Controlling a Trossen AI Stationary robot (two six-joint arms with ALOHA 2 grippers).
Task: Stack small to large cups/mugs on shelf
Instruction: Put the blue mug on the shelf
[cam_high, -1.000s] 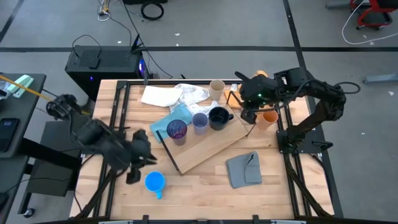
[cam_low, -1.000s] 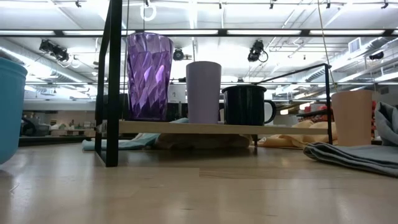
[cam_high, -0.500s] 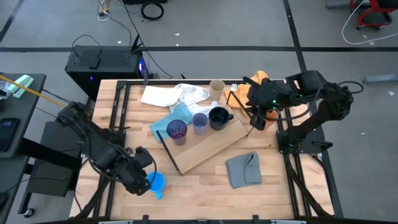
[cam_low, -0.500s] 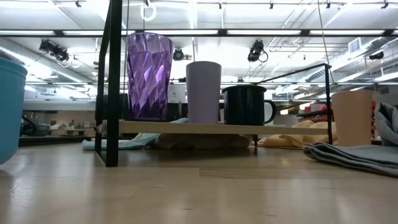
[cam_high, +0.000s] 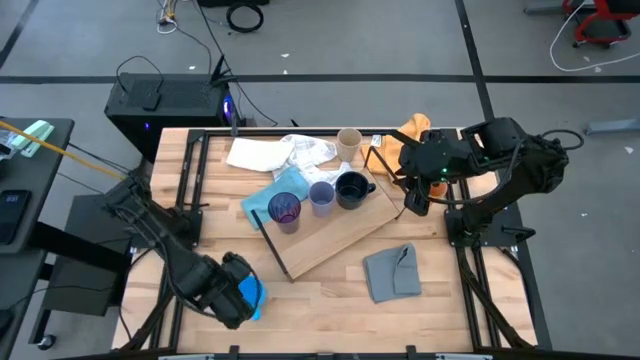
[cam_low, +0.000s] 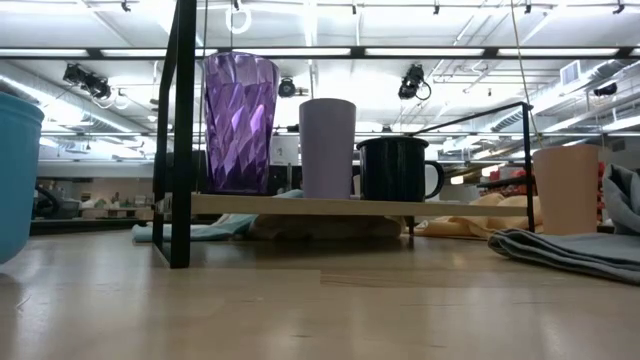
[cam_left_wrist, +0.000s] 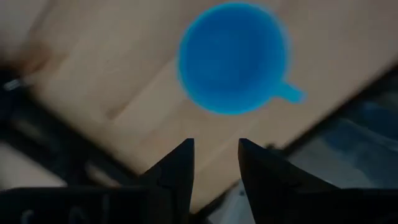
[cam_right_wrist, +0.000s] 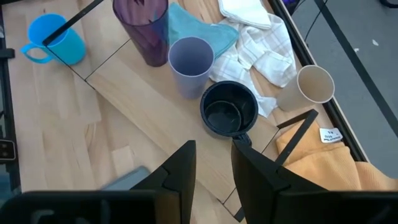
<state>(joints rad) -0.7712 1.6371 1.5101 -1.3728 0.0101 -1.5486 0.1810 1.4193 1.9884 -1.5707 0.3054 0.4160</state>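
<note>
Left gripper above bright blue mug near table's front edge, fingers apart, empty. Right gripper parted, empty, by shelf end. Tumbler, lavender cup, black mug on shelf.

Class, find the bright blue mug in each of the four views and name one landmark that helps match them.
High view: blue mug near the front left, beside the left gripper.
Low view: at the far left edge.
Left wrist view: seen from above.
Right wrist view: top left corner.
Shared landmark: the purple tumbler on the shelf, in all but the left wrist view.
</note>
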